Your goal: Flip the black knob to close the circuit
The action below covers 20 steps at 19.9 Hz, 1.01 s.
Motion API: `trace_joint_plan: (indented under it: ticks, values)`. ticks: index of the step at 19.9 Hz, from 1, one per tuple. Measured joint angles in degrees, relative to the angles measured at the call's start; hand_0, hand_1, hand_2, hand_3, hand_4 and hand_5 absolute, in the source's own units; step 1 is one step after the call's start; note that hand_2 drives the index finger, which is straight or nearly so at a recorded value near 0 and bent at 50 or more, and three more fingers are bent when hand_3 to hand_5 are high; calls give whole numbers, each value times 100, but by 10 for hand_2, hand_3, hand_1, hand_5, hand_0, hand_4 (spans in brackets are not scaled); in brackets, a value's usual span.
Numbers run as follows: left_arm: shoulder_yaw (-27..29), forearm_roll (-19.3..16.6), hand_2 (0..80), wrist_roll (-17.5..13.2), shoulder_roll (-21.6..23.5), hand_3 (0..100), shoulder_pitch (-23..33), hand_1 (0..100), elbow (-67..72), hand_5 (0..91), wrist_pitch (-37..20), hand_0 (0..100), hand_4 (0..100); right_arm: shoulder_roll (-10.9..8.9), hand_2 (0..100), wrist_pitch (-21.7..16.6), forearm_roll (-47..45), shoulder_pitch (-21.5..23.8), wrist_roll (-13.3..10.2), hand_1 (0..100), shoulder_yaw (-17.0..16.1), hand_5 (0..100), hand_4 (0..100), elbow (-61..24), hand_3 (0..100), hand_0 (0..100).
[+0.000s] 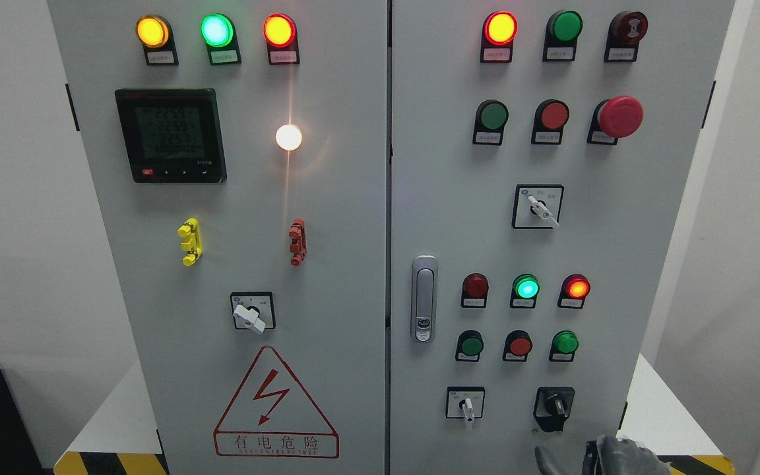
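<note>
Black knob (555, 406) sits low on the cabinet's right door (617, 264), right of a white-handled selector switch (466, 404). Right hand (611, 456) pokes in at the bottom edge just below the knob, not touching; grip state can't be told.

The black knob (555, 404) sits on a black square plate at the lower right of the cabinet's right door (446, 218) — its small handle pointing roughly downward, untouched, right of a white-handled switch (466, 405).

Head camera, facing the cabinet front straight on

It looks level and close at the grey electrical cabinet (327, 198), doors filling the frame; the robot hand (621, 456) barely enters below, at lower right.
</note>
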Motion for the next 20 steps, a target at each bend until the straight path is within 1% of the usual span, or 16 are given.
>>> trace_joint_plan:
  ticks: [3,4,6,10,11,13,16,20]
  values:
    - [0,0,0,0,0,0,0,556,0,0,0,120,0,1,676,76,-439,258,-279,81,135,762,831,-195,947,0]
    - [0,0,0,0,0,0,0,556,0,0,0,120,0,1,645,96,-628,357,-360,86,173,744,822,-258,939,0]
    - [0,0,0,0,0,0,0,556,0,0,0,120,0,0,603,111,-1040,533,-563,93,240,714,803,-381,890,0]
    - [0,0,0,0,0,0,0,556,0,0,0,120,0,-7,500,118,-2018,821,-975,105,339,613,718,-615,798,0]
    - [0,0,0,0,0,0,0,556,0,0,0,120,0,-8,486,118,-2278,882,-1072,105,362,583,698,-672,779,0]
    - [0,0,0,0,0,0,0,556,0,0,0,120,0,-10,460,118,-2724,973,-1246,106,396,554,667,-767,741,0]
    - [0,0,0,0,0,0,0,556,0,0,0,120,0,-15,414,98,-3404,1101,-1435,107,439,493,612,-898,679,0]
    - [0,0,0,0,0,0,0,556,0,0,0,120,0,-19,383,45,-4139,1241,-1711,107,478,462,577,-1042,632,0]
